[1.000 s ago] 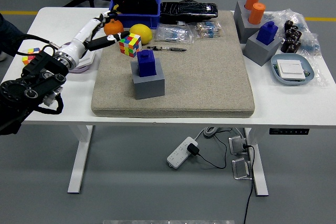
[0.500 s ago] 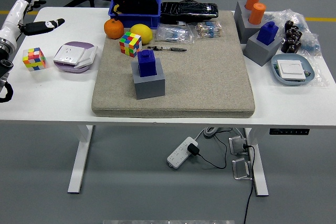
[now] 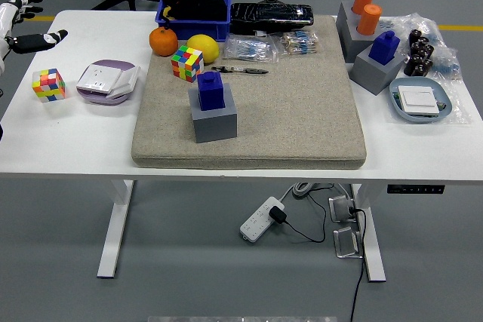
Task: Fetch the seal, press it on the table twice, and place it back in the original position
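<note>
A dark blue seal (image 3: 210, 90) stands upright in its grey block holder (image 3: 215, 121) on the left part of the beige mat (image 3: 294, 103). Nothing touches it. My left hand (image 3: 32, 22), white with black fingertips, shows only at the picture's far left edge, beyond the table's left end and far from the seal. Its fingers are spread and hold nothing. My right arm is out of the picture.
Behind the seal lie a colour cube (image 3: 186, 63), a lemon (image 3: 202, 47), an orange (image 3: 163, 41) and a blue bin (image 3: 193, 7). A second cube (image 3: 47, 84) and a purple-white box (image 3: 107, 81) sit at the left. Another blue seal (image 3: 385, 45), two orange ones (image 3: 366, 7) and a blue dish (image 3: 419, 100) are at the right.
My left arm has pulled back from over the table's left side to the far left edge of the picture. The seal and its holder have not moved.
</note>
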Controlling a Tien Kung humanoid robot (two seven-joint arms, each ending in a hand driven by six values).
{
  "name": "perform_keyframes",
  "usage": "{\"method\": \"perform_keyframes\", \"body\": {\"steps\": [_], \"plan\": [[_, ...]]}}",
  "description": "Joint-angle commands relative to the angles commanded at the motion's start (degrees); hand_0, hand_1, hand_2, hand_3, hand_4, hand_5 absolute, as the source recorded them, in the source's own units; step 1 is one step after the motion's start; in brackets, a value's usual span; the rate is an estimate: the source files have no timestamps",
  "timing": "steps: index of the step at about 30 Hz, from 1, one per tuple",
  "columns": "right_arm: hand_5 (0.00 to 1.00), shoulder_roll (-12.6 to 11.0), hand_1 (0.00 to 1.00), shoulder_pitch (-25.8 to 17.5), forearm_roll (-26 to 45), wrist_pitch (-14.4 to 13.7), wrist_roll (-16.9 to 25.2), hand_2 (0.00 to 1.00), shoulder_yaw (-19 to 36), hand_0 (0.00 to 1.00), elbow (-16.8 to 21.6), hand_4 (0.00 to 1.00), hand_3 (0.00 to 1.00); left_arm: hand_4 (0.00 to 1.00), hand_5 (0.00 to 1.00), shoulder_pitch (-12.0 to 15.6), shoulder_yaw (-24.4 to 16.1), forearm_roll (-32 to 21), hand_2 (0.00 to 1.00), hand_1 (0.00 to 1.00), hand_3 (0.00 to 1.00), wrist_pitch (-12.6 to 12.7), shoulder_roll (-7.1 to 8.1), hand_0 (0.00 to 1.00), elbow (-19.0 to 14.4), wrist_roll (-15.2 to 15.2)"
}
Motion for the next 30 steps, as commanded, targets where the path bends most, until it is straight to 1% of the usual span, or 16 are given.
{"method": "perform_keyframes", "body": {"steps": [20,30], "plan": [[0.517,-0.4,0.773,0.4,0.2,0.0,-0.2,0.743,-0.7,0.834,-0.1,0.750,0.718,0.811,0.242,-0.3,0.4,-1.0,0.809,0.839,0.850,0.2,0.88,0.868,0.4,0.1],[0.518,-0.5,0.773,0.6,0.3,0.1,-0.2,0.744,-1.3,0.835,-0.2,0.750,0.718,0.808,0.245,-0.1,0.6,-1.6,0.810,0.836,0.850,-0.1,0.53,0.866,0.7,0.2]]}}
